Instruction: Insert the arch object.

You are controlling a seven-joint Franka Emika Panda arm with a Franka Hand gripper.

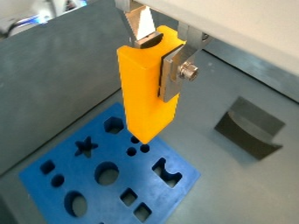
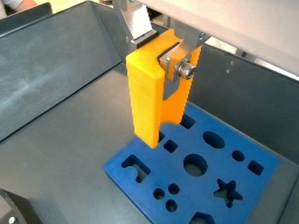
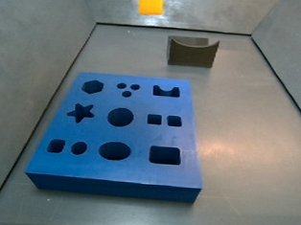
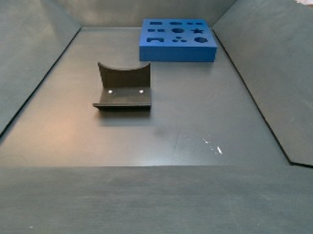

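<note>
The gripper (image 1: 158, 48), clamped on an orange bar (image 1: 149, 92) above the blue board (image 1: 111, 175), must be emptied before the arch (image 3: 192, 52), lying apart on the floor, is grasped.

My pincer (image 1: 156, 54), raised above the worktop, has flat bright-silver metal fingers (image 2: 177, 63) with a brushed sheen, clamped on the long orange bar (image 1: 149, 92), a smooth matt plastic. The blue slab with shaped holes (image 3: 121, 132) looks dull and foam-like. The small dark grey-olive arch object (image 4: 123, 87) is matt, faintly grainy. The grey worktop (image 4: 184, 137) is smooth, slightly glossy metal.
</note>
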